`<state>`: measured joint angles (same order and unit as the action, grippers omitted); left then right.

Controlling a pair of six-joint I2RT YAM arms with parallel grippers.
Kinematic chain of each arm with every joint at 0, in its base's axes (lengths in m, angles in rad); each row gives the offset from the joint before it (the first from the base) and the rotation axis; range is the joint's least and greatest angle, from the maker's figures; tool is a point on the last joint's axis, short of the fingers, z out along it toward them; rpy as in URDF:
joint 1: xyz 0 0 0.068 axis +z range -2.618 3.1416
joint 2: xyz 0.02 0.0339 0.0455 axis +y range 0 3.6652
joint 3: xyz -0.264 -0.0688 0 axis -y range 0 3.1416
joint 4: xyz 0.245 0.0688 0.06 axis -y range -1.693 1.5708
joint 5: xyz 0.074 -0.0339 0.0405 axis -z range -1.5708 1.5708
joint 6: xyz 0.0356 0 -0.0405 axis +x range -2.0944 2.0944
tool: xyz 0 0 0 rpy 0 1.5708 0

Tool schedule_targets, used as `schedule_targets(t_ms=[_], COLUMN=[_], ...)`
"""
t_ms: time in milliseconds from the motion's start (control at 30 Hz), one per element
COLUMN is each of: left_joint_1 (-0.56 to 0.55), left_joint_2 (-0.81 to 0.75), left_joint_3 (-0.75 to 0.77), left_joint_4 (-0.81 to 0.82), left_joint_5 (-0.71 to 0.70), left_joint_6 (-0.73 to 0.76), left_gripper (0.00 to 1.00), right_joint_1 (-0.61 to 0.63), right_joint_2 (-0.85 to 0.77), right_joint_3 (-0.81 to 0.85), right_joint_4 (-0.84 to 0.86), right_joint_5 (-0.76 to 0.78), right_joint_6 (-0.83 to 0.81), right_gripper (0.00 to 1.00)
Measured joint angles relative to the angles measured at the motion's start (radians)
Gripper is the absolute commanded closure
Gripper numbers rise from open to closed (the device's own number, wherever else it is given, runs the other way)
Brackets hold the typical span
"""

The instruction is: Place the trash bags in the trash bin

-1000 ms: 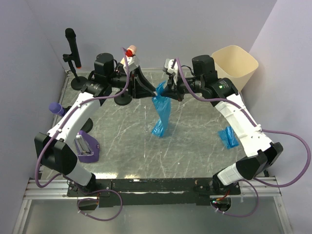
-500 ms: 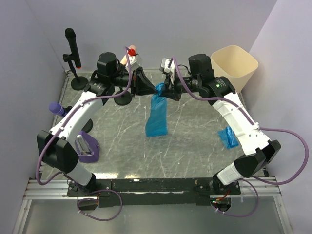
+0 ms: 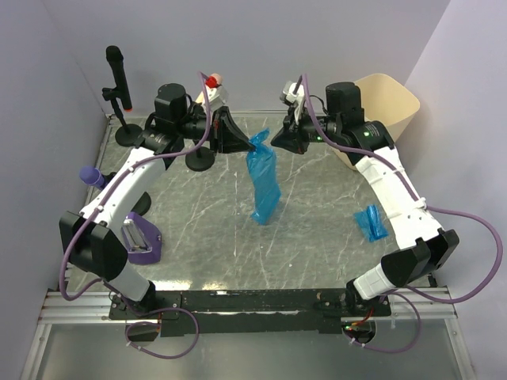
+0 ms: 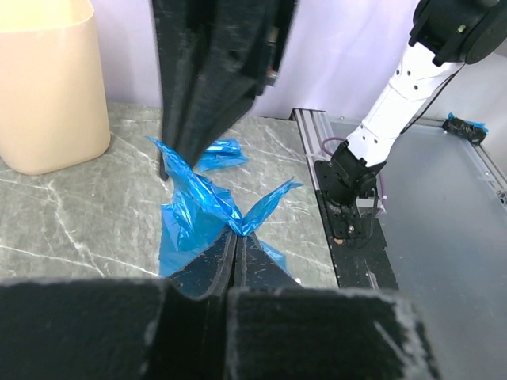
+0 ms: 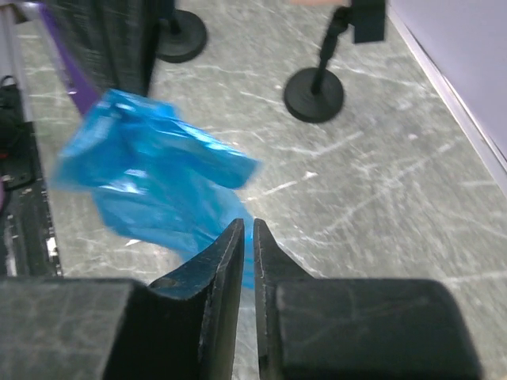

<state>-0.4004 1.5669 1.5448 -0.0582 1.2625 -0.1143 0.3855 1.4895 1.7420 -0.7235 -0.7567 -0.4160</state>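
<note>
Left arm (image 3: 131,182): stretched to the far middle, wrist level.
Left fingers (image 4: 210,273): clamped on the top of the dangling blue trash bag (image 3: 264,178).
Right arm (image 3: 392,190): reaching leftward.
Right fingers (image 5: 224,261): slightly parted, empty.
Trash bin (image 3: 388,99): upright at the surface's (image 3: 317,237) far right corner.

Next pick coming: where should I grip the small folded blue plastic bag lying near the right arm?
Likely from above, jaws across the narrow middle of the small blue plastic bag: it lies flat and elongated on the table, offering no side edge.
</note>
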Motion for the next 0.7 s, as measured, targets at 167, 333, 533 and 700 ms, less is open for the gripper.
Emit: schedule_targets(t_ms=[167,333,533,700], left_joint_1=[0.0,0.0,0.0,0.0], left_joint_2=[0.007,0.016,0.017,0.017], left_joint_3=[0.0,0.0,0.0,0.0], left_joint_4=[0.011,0.012,0.011,0.0], left_joint_5=[-0.002,-0.002,-0.003,-0.012], left_joint_6=[-0.028,-0.04,-0.039,-0.034], left_gripper=[0.99,0.99,0.99,0.99], right_joint_1=[0.029,0.053,0.062,0.064], right_joint_2=[-0.004,-0.004,-0.002,-0.008], right_joint_3=[0.0,0.001,0.037,0.068], right_joint_4=[-0.002,-0.001,-0.002,-0.017], right_joint_5=[-0.066,-0.099,-0.097,-0.064], right_joint_6=[-0.005,-0.002,-0.001,-0.038], right_gripper=[0.7,0.63,0.62,0.61])
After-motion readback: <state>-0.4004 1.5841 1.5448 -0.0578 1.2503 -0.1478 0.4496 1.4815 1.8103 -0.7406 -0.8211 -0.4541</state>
